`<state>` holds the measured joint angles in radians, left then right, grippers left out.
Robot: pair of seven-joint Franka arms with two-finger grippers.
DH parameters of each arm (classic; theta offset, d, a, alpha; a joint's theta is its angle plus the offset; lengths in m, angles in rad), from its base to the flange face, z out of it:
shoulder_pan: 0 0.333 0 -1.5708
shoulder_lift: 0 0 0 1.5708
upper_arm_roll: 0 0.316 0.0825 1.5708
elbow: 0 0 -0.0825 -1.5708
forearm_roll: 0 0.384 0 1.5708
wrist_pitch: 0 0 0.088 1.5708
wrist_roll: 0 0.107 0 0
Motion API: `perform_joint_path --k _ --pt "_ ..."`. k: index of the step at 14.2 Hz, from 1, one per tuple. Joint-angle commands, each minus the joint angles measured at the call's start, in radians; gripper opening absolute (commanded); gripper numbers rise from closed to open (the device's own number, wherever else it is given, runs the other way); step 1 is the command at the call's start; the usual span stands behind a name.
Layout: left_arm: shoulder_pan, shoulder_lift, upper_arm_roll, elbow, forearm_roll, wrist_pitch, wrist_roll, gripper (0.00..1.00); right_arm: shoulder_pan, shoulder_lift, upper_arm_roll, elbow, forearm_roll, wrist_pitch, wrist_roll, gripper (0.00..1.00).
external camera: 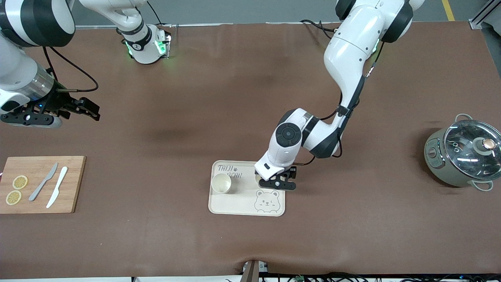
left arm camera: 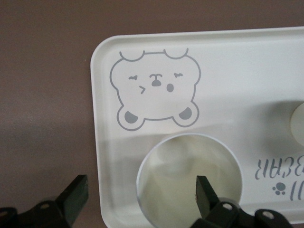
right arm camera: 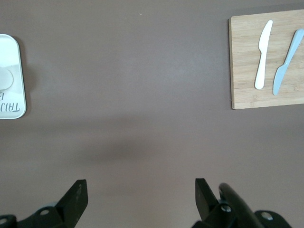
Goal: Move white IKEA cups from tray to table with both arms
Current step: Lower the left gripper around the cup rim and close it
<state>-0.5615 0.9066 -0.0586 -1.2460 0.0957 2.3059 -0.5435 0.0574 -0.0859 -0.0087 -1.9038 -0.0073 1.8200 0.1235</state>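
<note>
2 white IKEA cups on the bear-printed tray, one cup upright toward the right arm's end, second cup under the left gripper, fingers spread with one over its opening and the other past the tray's edge, right gripper waiting, spread wide over bare table near the cutting board.

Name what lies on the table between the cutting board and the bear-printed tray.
Nothing: in the front view, only bare brown table surface separates the cutting board from the tray. The right wrist view shows the same bare stretch.
</note>
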Motion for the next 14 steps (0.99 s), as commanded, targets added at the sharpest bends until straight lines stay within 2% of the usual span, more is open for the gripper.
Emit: perform_joint_path --k 1,7,8,9,10,13,14 --pt "-0.018 0.031 0.031 0.046 -0.01 0.007 0.016 1.0 0.004 -0.018 0.001 -0.012 -0.011 0.004 0.019 1.0" --pt "-0.018 0.032 0.036 0.046 -0.011 0.015 0.016 1.0 0.004 -0.02 0.003 -0.012 -0.011 0.004 0.019 1.0" --pt "-0.017 0.031 0.034 0.045 -0.013 0.015 0.013 0.9 0.004 -0.02 0.003 -0.012 -0.011 0.005 0.019 1.0" --pt "-0.017 0.031 0.033 0.045 -0.02 0.015 0.004 0.63 0.004 -0.02 0.001 -0.012 -0.011 0.005 0.019 1.0" --pt "-0.015 0.029 0.033 0.043 -0.042 0.012 0.002 0.27 0.004 -0.02 0.001 -0.012 -0.011 0.004 0.019 1.0" --pt "-0.017 0.022 0.033 0.037 -0.068 -0.002 0.002 0.0 0.004 -0.02 0.003 -0.012 -0.011 0.005 0.019 1.0" --pt "-0.018 0.018 0.033 0.036 -0.068 -0.014 -0.004 0.0 0.004 -0.02 0.003 -0.012 -0.011 0.005 0.019 1.0"
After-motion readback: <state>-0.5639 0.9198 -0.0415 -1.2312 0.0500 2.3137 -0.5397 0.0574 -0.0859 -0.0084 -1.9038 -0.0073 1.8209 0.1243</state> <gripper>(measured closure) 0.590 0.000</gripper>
